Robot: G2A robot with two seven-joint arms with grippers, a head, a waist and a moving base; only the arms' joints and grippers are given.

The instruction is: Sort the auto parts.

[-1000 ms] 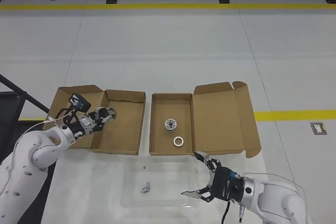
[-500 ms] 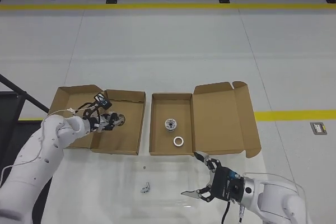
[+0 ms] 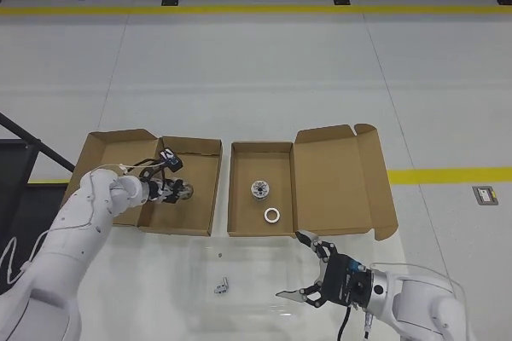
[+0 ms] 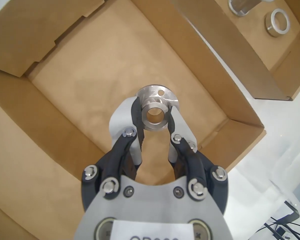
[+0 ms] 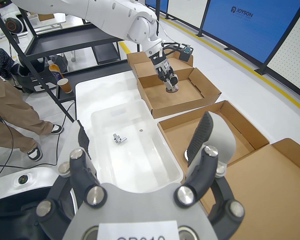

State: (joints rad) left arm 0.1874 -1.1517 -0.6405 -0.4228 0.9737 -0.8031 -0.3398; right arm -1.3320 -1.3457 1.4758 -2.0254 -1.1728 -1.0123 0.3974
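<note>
Coming down from near the left wall during the last second, the left gripper [image 3: 174,189] now hangs over the middle of the left cardboard box [image 3: 196,217]. Its fingers are clenched on the neck of a flanged metal bushing [image 4: 162,95], with the flange turned down toward the cardboard. In the right wrist view the flange sits at or just above the box floor; I cannot tell whether it touches. That shift suggests the carry is finished and the set-down is in hand, so what remains for this part is probably a release and a lift clear. The right gripper [image 3: 288,265] has not stirred: its fingers are spread wide, grasping nothing, over the right end of the clear tray [image 3: 247,264] on the bench [image 3: 154,281]. One small bracket [image 3: 222,286] lies in that tray, well apart from both grippers, and looks to be the next part to sort. A splined hub [image 3: 258,188] and a ring [image 3: 273,215] already lie in the right cardboard box [image 3: 243,170].
</note>
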